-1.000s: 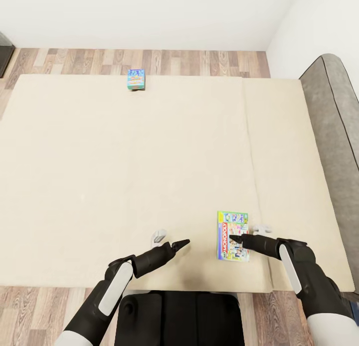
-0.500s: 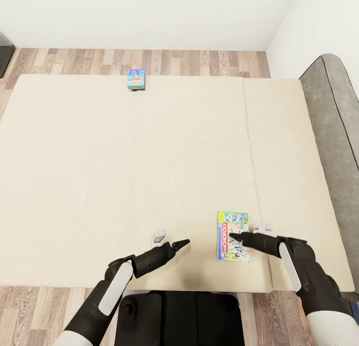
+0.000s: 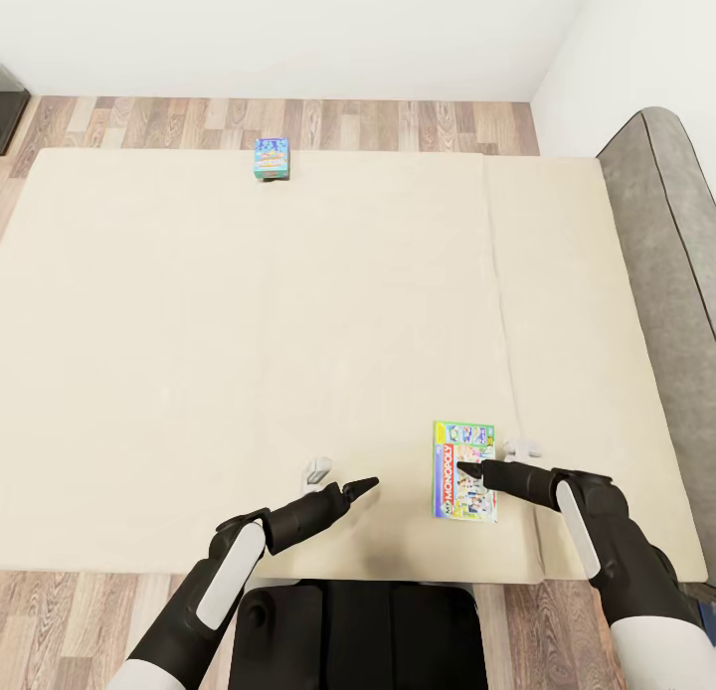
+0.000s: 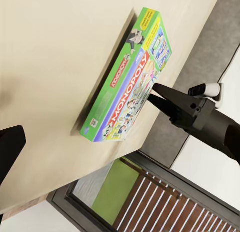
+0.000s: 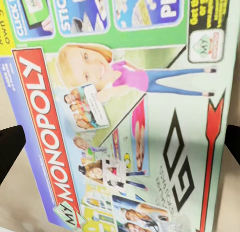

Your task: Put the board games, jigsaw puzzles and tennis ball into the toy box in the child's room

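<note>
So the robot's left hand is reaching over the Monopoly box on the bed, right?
Not quite. It is the right gripper reaching over the Monopoly box on the bed, as the head view shows. The left gripper hangs beside the box, apart from it.

board game box [image 5: 125, 117] | lid text: "MY MONOPOLY"; smaller panels: "CLICK", "STICK"; rest blurred

Both arms are reaching forward from the near side, forearms angling inward. The left gripper [image 3: 363, 486] is pointing far-right, its fingers standing apart. The right gripper [image 3: 467, 468] is pointing left, its dark fingers [image 5: 10, 147] standing apart at either side of the right wrist view.
</note>
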You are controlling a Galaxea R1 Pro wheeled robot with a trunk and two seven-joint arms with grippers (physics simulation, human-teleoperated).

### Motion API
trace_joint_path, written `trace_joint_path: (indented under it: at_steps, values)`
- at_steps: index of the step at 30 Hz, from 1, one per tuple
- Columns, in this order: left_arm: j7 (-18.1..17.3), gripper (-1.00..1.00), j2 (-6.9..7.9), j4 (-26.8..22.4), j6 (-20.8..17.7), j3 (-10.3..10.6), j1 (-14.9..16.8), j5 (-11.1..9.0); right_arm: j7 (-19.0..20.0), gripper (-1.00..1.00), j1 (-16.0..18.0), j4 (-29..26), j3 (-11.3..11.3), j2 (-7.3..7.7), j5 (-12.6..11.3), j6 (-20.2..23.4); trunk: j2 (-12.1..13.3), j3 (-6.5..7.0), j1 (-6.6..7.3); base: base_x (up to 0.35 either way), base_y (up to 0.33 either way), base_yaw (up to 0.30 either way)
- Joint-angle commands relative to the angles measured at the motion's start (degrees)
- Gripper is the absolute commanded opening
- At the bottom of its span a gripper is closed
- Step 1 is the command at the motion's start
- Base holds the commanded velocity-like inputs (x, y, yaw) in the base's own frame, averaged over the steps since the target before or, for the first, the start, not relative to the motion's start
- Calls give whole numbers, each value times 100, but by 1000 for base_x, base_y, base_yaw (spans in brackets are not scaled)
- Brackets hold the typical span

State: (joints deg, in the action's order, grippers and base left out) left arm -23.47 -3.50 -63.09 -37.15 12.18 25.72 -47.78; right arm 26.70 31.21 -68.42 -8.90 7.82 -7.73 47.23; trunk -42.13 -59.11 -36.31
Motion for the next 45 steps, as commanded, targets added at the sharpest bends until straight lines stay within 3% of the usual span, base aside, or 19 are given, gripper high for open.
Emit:
trace_joint_path:
  at_steps: [1, 45]
  values:
    - [2, 100, -2, -1, -38, -5, 1, -30, -7, 100, 2, -3, -7, 0, -44, 41, -4, -3, -1, 0, 0, 0]
    - [3, 100, -2, -1, -38, -5, 1, -30, -7, 100, 10, -3, -7, 0, -44, 39, -4, -3, -1, 0, 25, 0]
